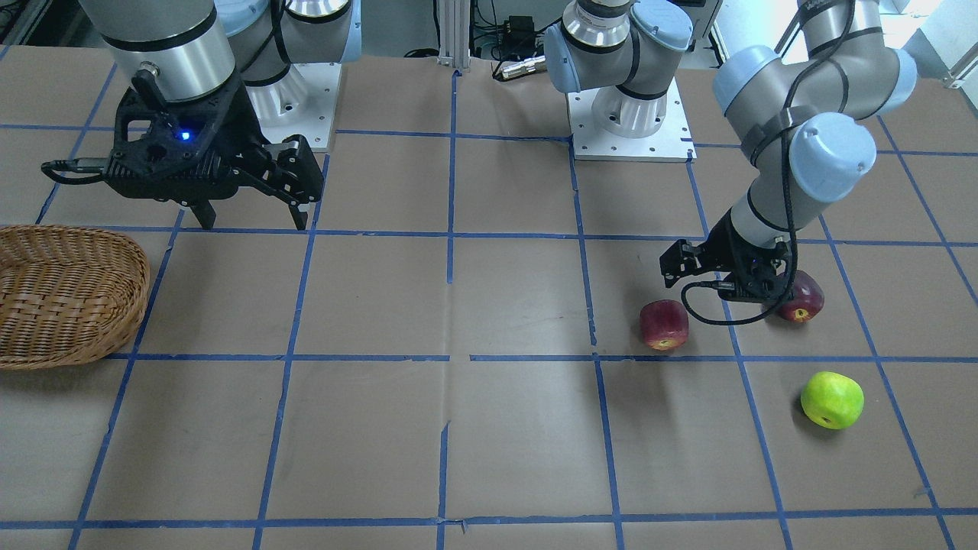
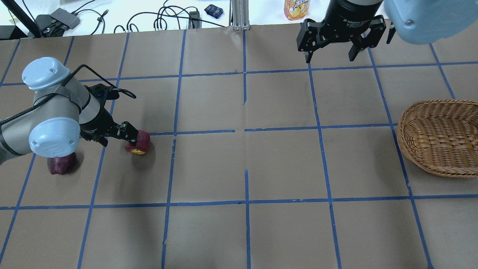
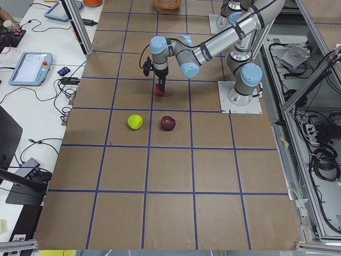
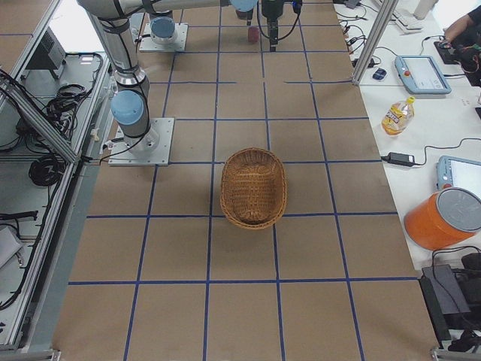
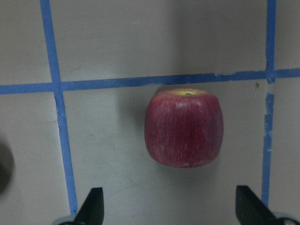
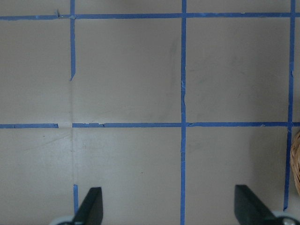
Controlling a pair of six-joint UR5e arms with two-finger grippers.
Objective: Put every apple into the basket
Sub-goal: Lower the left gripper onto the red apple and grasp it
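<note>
Basket (image 2: 437, 164): sits on the table (image 1: 489, 305) at the robot's right end, shallow, oval, light brown wicker, open side up.

Streaky red apple (image 5: 183, 127): lies on its side on the brown paper toward the robot's left end, well apart from the wicker, a yellowish dimple at one end, just beside a blue tape line (image 5: 117, 85).

Left gripper (image 5: 171, 211): hangs pointing down over that fruit, jaws spread wide, one tip to either side in the wrist view, both tips apart from the skin there; grips nothing.

Maroon apple (image 1: 806, 299): rests near the streaky one, in the next grid square further toward the robot's left; shows only in part, behind the hanging pincer from the front and under the arm's elbow from overhead.

Green apple (image 1: 832, 399): lies on the operators' side of the maroon one, near it but apart from both others; cannot be seen from overhead.

Right gripper (image 2: 330, 58): hovers raised over bare taped paper, jaws wide, clasps nothing; catches a sliver of wicker at the right edge of its wrist view.
</note>
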